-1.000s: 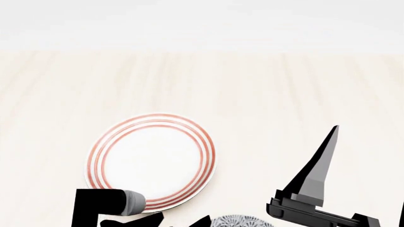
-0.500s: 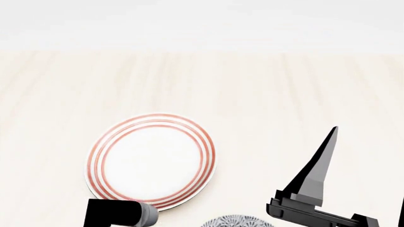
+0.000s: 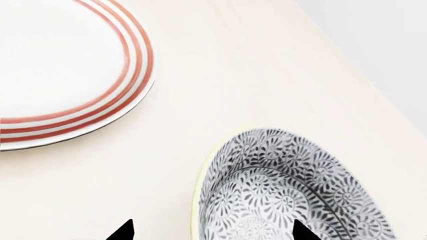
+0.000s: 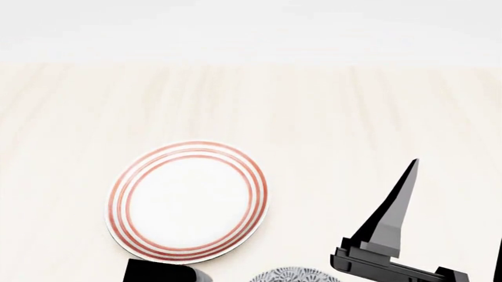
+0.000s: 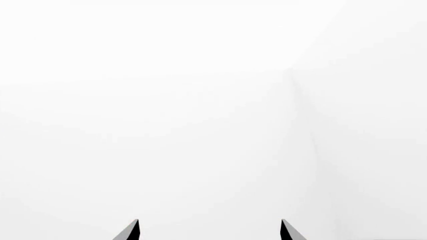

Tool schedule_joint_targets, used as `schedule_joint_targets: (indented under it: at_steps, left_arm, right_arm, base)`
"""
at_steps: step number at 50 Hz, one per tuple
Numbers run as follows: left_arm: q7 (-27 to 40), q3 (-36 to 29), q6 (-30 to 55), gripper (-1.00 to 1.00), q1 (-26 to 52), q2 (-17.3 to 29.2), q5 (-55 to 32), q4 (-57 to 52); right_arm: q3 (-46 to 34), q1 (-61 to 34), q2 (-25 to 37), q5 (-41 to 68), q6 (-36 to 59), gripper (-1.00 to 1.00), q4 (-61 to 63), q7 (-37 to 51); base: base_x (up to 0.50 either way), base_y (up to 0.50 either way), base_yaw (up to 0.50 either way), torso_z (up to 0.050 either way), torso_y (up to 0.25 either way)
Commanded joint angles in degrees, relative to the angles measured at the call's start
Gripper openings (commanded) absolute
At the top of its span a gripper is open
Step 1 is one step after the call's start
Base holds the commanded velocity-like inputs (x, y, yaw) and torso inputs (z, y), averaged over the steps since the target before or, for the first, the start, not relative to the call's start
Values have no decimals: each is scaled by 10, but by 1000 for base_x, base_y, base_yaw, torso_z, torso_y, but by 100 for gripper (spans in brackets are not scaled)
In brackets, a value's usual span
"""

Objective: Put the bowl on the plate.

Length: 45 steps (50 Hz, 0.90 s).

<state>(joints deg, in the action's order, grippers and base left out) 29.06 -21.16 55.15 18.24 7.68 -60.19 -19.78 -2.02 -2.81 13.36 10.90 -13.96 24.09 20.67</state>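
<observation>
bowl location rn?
The bowl sits on the table at the head view's bottom edge, near the robot, just right of the plate and apart from it.

Both arms low; left gripper (image 3: pixel 210 231) and right gripper (image 5: pixel 210 231) apparently spread.

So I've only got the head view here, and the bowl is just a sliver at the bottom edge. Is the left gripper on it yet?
Observer: No. In the left wrist view the left gripper is open, its tips straddling the bowl near the rim, with nothing held.
Operator: Is the bowl touching the plate?
Observer: No, bare table shows between the bowl and the plate.
Operator: Anything inside the bowl?
Observer: Only its grey floral pattern shows in the visible part.
Operator: And what does the right gripper face?
Observer: The right gripper is open, and its camera shows only blank white background.
</observation>
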Motion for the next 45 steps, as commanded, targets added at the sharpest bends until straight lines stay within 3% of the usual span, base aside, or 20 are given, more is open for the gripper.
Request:
schedule_joint_targets:
  at_steps: [1,21,37,45]
  left_arm:
    - [1,-10,3,-100,11,-3,20,19]
    - [-27,-57,-30,-100,29,22,72,15]
    - [-109,-127,-123,-100,162,68,218,25]
    - [-116,-139,-169,-100,211,74,279,47]
  right_arm:
    - [9,2,-7,-7,-1,100,0,-10]
    - [1,4,-3,-6,-6,100,-6,-6]
    - [-4,4,1,-3,-3,100,-3,-2]
    - [-5,3,3,0,-4,100,-3,0]
  base:
    - [0,0,0,0,0]
    - [0,0,0,0,0]
    - [0,0,0,0,0]
    - [0,0,0,0,0]
